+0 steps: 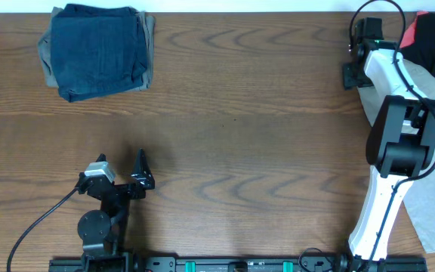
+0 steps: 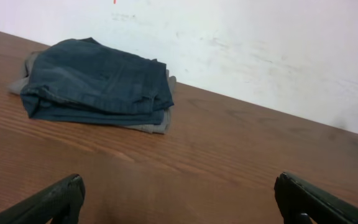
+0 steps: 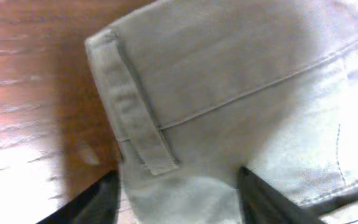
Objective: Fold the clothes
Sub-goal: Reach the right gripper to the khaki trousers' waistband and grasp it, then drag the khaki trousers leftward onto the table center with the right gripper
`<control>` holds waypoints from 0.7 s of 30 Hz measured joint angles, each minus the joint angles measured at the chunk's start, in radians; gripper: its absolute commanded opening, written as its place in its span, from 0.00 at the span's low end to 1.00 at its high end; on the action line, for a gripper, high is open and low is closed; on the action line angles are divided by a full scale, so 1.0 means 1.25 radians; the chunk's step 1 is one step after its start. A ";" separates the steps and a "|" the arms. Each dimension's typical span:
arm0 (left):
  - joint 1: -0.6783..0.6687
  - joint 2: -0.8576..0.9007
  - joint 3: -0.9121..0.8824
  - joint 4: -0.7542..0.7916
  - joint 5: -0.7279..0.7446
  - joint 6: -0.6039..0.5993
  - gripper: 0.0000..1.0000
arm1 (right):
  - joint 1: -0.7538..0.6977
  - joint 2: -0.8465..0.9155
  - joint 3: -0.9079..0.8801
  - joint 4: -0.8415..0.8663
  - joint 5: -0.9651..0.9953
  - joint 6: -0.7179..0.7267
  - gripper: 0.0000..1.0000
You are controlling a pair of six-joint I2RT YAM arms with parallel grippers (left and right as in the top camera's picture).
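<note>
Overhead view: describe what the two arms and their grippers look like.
The left arm is all black, with a small silver camera block at its wrist and a thin black cable trailing from it. The left gripper has black fingers. The right arm has smooth white shells, a bulky black joint housing and a black cable looped near its wrist; the right gripper is black too.

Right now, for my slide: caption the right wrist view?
Right end effector open over beige clothes, belt loop visible, wooden table beside.
</note>
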 measured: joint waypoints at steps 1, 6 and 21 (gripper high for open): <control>0.000 0.000 0.000 0.000 0.000 0.000 0.98 | -0.003 0.002 0.000 -0.001 0.000 0.002 0.32; 0.000 0.000 0.000 0.000 0.000 0.000 0.98 | -0.018 0.005 0.000 -0.011 -0.002 -0.001 0.10; 0.000 0.000 0.000 0.000 0.000 0.000 0.98 | -0.020 0.001 0.000 -0.020 0.000 0.077 0.01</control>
